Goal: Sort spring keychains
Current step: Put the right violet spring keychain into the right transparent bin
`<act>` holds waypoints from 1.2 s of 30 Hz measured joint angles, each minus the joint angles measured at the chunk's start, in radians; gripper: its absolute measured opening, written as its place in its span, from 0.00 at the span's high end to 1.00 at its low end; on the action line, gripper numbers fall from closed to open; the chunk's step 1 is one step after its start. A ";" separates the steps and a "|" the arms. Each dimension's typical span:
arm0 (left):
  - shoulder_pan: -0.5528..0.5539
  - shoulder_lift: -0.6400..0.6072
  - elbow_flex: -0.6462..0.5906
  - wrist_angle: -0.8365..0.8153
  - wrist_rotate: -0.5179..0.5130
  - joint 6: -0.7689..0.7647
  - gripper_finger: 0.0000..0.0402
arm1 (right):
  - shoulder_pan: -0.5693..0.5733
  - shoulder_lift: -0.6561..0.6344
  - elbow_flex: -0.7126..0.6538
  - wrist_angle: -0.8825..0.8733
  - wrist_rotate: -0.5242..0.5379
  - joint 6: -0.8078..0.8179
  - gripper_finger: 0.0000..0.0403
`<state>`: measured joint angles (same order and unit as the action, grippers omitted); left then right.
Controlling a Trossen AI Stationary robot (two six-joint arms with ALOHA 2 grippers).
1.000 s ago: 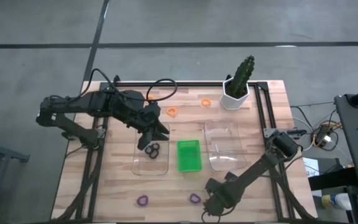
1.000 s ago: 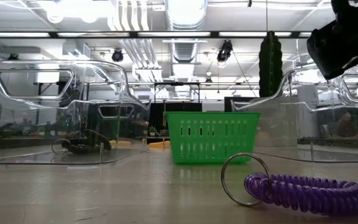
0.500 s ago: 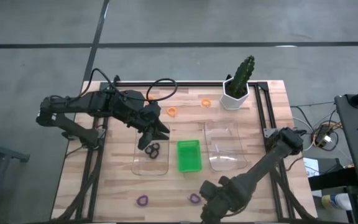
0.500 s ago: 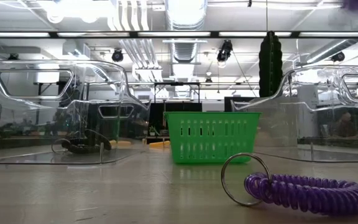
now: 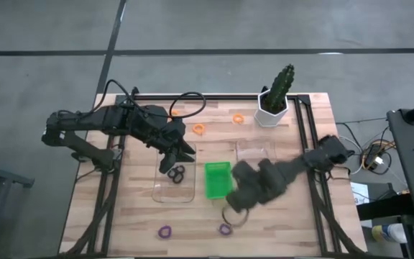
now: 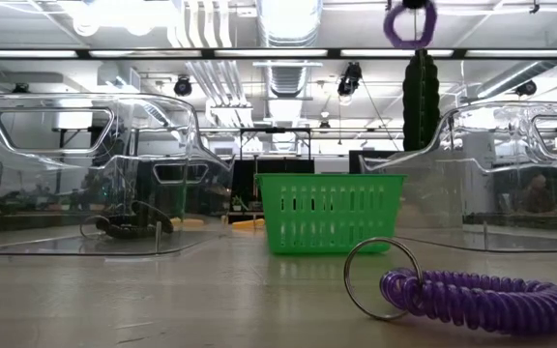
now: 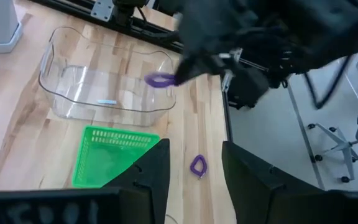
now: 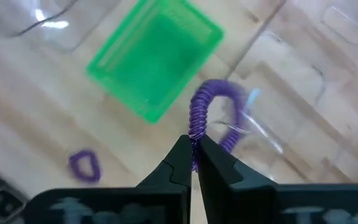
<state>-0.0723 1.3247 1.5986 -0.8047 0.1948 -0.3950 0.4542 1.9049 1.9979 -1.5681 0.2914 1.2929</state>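
Observation:
My right gripper (image 5: 237, 205) hangs above the table near the green tray's (image 5: 218, 180) near right corner, shut on a purple spring keychain (image 8: 209, 102), which also shows high in the low view (image 6: 409, 21). Two more purple keychains (image 5: 164, 232) (image 5: 225, 229) lie flat by the near edge. Orange ones (image 5: 199, 129) (image 5: 238, 119) lie at the far side. Black ones (image 5: 177, 173) rest on the floor of the left clear tray (image 5: 162, 193). My left gripper (image 5: 178, 155) stands open above that tray, touching nothing. My right gripper pinches the purple keychain's coil (image 8: 195, 134) between its two shut fingertips (image 8: 180, 158). The fingers point steeply down. The coil arcs out below the tips, lifted clear of the table, and its metal ring (image 8: 240, 121) dangles from it.
A second clear tray (image 5: 259, 173) stands right of the green one. A potted cactus (image 5: 275, 97) stands at the far right. A black frame rail (image 5: 300, 126) runs along the table's right side. Bare wood lies between the trays and the near edge.
My right gripper has risen from the table's near edge and gone toward the far edge, up to the green tray, tipping to point more steeply down. It has stayed shut, and the purple keychain in it has been lifted clear of the table.

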 joint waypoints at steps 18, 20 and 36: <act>0.000 0.000 0.000 0.029 -0.012 -0.005 0.66 | -0.284 -0.011 -0.417 0.094 -0.248 -0.141 0.98; 0.000 0.000 0.000 0.036 -0.013 -0.007 0.66 | -0.293 -0.011 -0.463 0.094 -0.256 -0.151 0.98; 0.000 0.000 0.000 0.034 -0.040 -0.027 0.66 | -0.354 -0.011 -0.671 0.237 -0.320 -0.356 0.88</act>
<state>-0.0719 1.3251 1.5986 -0.7704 0.1551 -0.4218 0.1003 1.8935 1.3269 -1.3307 -0.0287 0.9370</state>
